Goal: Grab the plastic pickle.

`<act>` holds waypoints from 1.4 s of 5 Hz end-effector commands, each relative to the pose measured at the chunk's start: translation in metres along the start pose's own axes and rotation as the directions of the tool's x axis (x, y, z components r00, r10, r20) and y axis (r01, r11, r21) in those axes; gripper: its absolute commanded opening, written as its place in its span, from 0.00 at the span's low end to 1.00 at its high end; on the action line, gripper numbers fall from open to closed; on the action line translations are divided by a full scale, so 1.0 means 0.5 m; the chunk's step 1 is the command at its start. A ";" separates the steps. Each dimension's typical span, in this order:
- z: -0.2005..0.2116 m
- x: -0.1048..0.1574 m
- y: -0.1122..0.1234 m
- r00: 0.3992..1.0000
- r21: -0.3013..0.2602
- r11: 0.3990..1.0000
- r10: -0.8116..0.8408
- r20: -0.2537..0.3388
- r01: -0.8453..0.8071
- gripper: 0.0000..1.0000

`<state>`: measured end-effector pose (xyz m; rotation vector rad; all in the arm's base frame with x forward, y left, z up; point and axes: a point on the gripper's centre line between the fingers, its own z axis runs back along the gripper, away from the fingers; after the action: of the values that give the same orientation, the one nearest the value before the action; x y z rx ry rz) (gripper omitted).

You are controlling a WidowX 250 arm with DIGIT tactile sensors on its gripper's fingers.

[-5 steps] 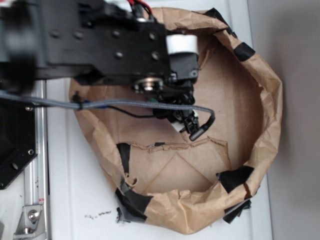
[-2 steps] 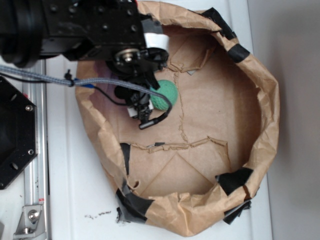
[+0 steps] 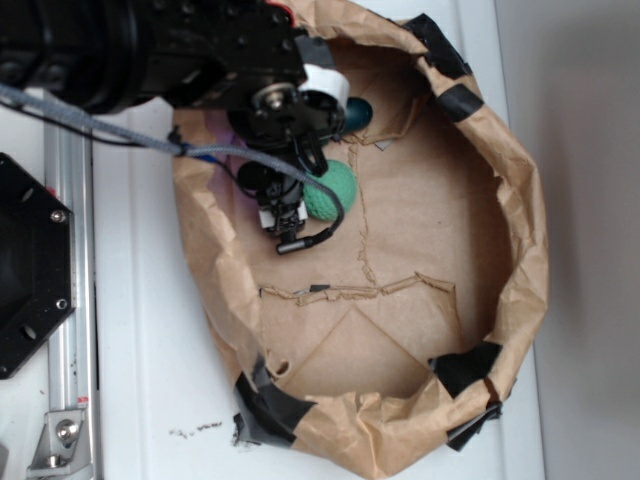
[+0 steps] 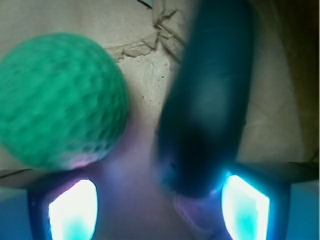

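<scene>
The plastic pickle point(image 4: 207, 95) is a dark green glossy oblong that fills the right half of the wrist view. It lies on the paper floor between my fingers, close to the right pad point(image 4: 245, 207). From outside only its end point(image 3: 357, 113) shows, past the white part of my gripper point(image 3: 322, 130). My gripper point(image 4: 159, 210) is open and low inside the bag, with a wide gap left of the pickle. A lighter green dimpled ball point(image 4: 60, 100) point(image 3: 333, 190) sits just beyond the left pad point(image 4: 72, 210).
A crumpled brown paper bag point(image 3: 520, 230) patched with black tape walls in the work area. My arm and its grey cable point(image 3: 120, 130) cross the bag's upper left rim. A black base plate point(image 3: 30, 270) and a metal rail point(image 3: 65, 400) lie on the left.
My arm has moved up and left, uncovering the green ball, and then the end of the pickle has come into view. The bag's left wall has shifted right.
</scene>
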<state>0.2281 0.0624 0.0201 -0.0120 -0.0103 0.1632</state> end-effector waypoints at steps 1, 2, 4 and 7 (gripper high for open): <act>0.004 0.034 0.042 0.995 -0.023 0.995 0.099 0.015 -0.098 1.00; 0.002 0.036 0.046 0.988 -0.016 0.989 0.150 0.028 -0.150 0.00; 0.023 0.026 0.045 0.994 -0.039 0.994 0.105 0.042 -0.104 1.00; 0.096 0.076 0.042 0.950 0.018 0.982 0.180 0.253 -0.191 1.00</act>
<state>0.2533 0.0806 0.0535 0.0464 -0.2061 0.3621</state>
